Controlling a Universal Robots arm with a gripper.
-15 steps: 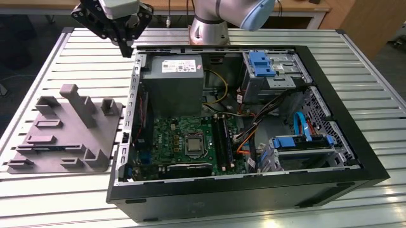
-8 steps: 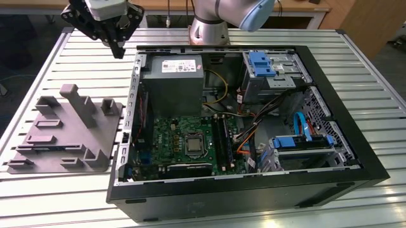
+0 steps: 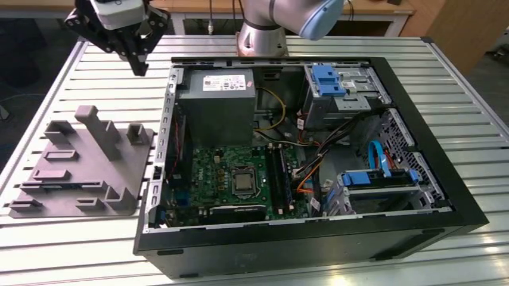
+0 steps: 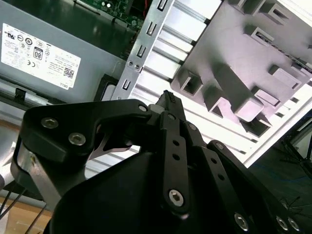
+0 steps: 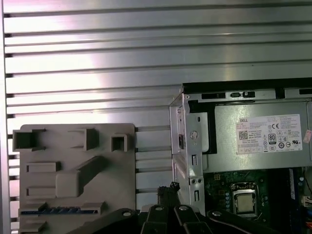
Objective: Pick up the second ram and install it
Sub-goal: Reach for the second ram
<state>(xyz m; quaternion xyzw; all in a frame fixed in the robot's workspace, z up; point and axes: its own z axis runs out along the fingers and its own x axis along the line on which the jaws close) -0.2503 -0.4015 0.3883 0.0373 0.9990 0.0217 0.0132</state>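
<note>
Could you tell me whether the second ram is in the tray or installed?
In the tray: the ram lies in its slot, outside the case.

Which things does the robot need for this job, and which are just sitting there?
For the job: second ram, lying in the grey tray; black motherboard slots; end effector.
Just there: power supply; blue drive bracket.

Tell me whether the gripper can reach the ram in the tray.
Probably yes: the gripper hangs above the table near the tray, and nothing covers the ram in its slot.
</note>
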